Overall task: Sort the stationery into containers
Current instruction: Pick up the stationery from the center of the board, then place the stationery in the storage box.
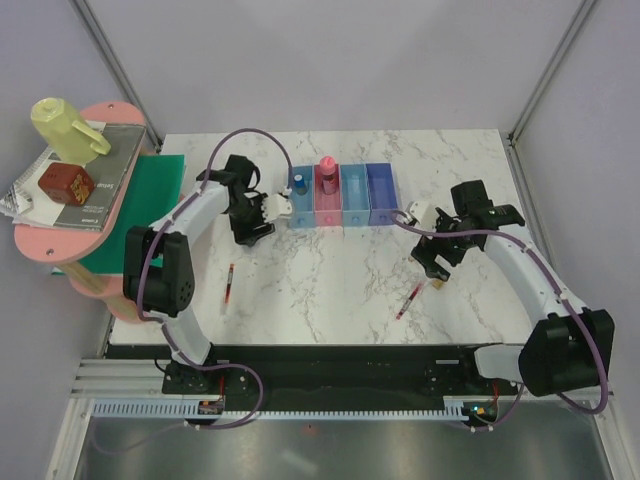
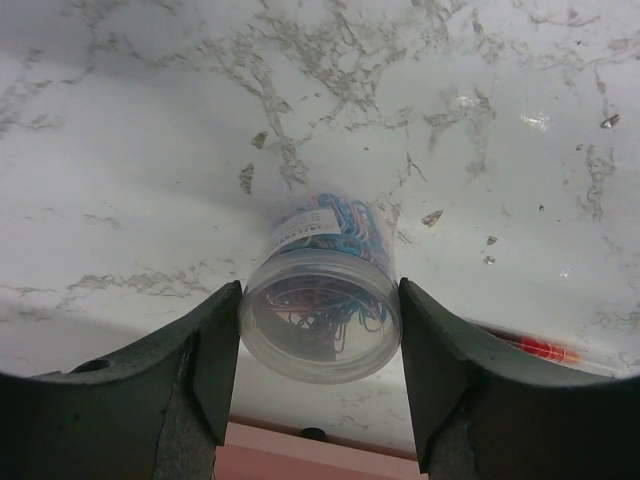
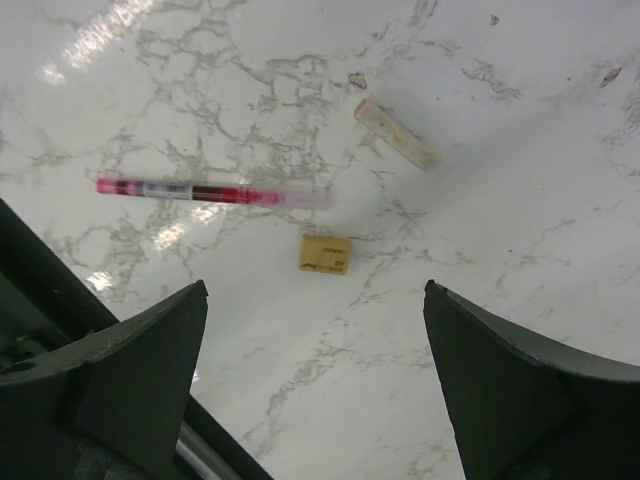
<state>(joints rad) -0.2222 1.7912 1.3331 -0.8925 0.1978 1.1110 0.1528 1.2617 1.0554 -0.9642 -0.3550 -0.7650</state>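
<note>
From above, the left claw (image 1: 262, 212) hangs over the bench's far half, just left of the bins (image 1: 354, 200). The right claw (image 1: 436, 268) is nearer the right edge, by a pen (image 1: 408, 300).

Left wrist: the claw is closed on a clear jar (image 2: 320, 310) of clips, gripping its round wall on both sides. The smooth plastic could slip or twist loose over the bins.

Right wrist: the claw gapes wide, holding nothing, above a tan block (image 3: 325, 253) just beside the pen. Closing askew may nudge the block away or catch the pen too.
</note>
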